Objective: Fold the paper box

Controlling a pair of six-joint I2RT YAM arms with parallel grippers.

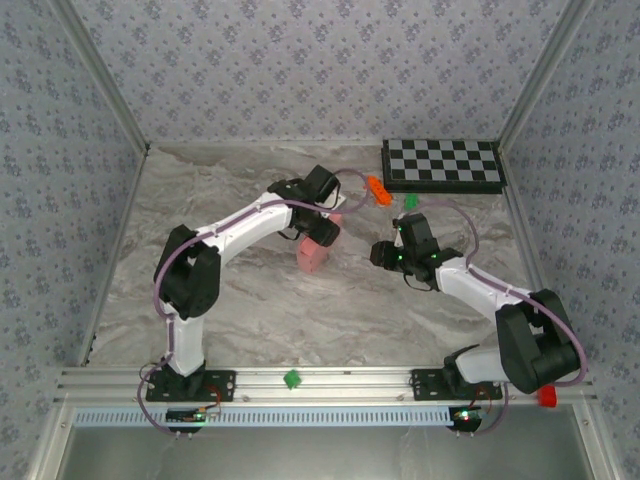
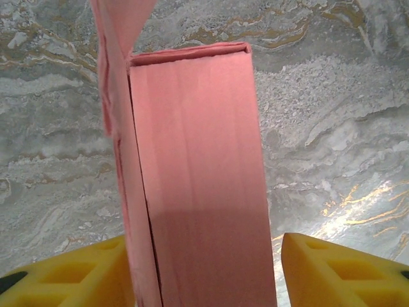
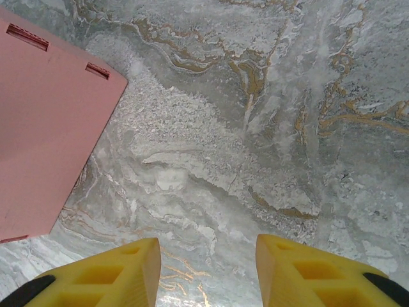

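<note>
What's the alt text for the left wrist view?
A pink box sits between the left gripper's open yellow fingers, with a gap beside one finger. A flap sticks out at the frame's top left, over a marble table.

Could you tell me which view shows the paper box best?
Left wrist: the paper box is close up, with panel, seam and raised flap clear. Right wrist shows one slotted corner; the top view, a small, partly hidden shape.

Salmon-pink paper box (image 2: 198, 179), grey/gold marbled table (image 3: 255, 128), blk-wht checkerboard (image 1: 443, 163), orange block (image 1: 378, 189), yellow fingers (image 3: 108, 275).
</note>
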